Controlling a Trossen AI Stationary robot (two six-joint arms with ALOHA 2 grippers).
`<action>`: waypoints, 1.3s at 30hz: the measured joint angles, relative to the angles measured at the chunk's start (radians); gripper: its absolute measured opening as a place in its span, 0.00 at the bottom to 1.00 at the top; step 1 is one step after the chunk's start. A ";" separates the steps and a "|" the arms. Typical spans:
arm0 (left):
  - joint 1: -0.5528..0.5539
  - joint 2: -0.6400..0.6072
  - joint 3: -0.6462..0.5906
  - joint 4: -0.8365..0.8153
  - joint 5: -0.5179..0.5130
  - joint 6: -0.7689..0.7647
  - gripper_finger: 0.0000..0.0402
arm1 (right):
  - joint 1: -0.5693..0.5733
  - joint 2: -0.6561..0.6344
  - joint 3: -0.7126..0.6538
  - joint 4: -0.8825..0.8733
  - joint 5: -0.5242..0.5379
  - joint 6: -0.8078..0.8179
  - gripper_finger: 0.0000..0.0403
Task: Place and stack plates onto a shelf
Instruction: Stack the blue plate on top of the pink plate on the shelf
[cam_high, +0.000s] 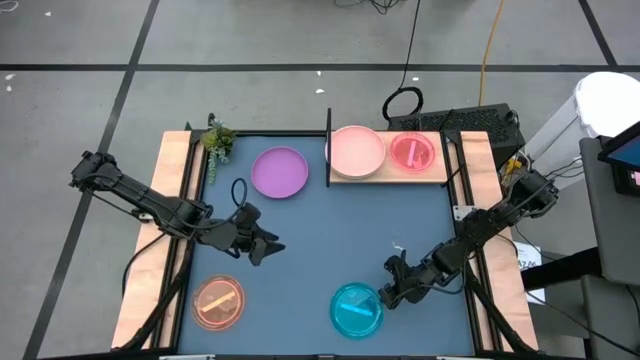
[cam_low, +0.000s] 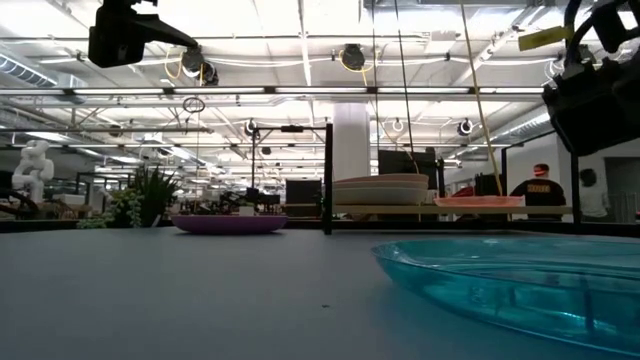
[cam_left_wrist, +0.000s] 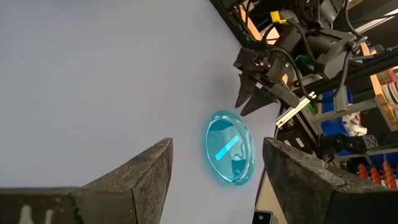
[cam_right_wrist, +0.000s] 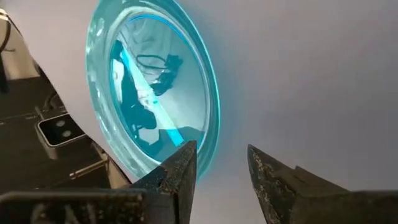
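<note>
The cyan dish (cam_high: 356, 310) lies on the dark blue mat near the near edge. My right gripper (cam_high: 386, 292) hovers open just to its right, above the mat; in the right wrist view its fingers (cam_right_wrist: 186, 163) stand beside the dish's rim (cam_right_wrist: 208, 106). My left gripper (cam_high: 266, 246) is open over the mat's left half, touching nothing. The purple plate (cam_high: 280, 172) rests on the mat left of the shelf (cam_high: 440, 175). On the shelf sit a stack topped by the pink plate (cam_high: 357, 150) and the magenta dish (cam_high: 411, 152). The orange dish (cam_high: 219, 303) lies near left.
The shelf's black upright panel (cam_high: 329, 150) stands between the purple plate and the pink stack. A small plant (cam_high: 216, 140) sits at the mat's far left corner. A cable loop (cam_high: 402, 103) lies on the floor beyond the table. The mat's middle (cam_high: 330, 235) is bare.
</note>
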 joint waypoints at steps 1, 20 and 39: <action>0.000 0.000 0.000 0.000 0.000 0.000 0.63 | 0.000 0.000 0.000 0.003 0.006 0.000 0.32; 0.000 0.000 0.000 -0.024 0.000 0.001 0.63 | -0.001 0.176 0.001 0.193 0.026 0.026 0.25; 0.000 0.000 0.000 -0.038 0.000 0.009 0.63 | -0.002 0.081 0.002 0.135 0.125 0.055 0.00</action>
